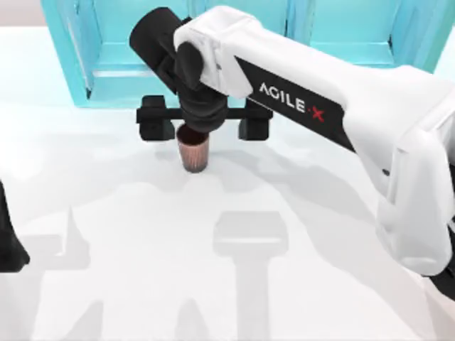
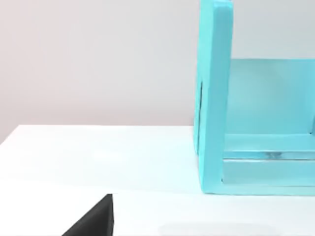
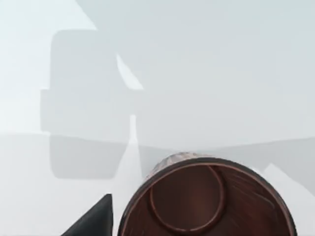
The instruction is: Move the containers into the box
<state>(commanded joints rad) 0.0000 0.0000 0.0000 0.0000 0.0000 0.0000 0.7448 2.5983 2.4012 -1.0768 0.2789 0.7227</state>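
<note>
While right gripper hovers over cup, jaws wide, arm lettered "AGILE X"

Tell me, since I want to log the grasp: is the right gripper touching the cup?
Cannot tell. In the top view the right gripper sits directly over the cup, hiding any contact; the right wrist view shows the cup's rim close below, without showing fingers meeting it.

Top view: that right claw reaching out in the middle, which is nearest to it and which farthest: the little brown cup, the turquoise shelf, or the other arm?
1. The cup: directly under the right gripper, upright on the table.
2. The turquoise shelf unit: just behind the gripper, along the table's far edge.
3. The left arm: parked at the table's left edge, farthest away.
</note>
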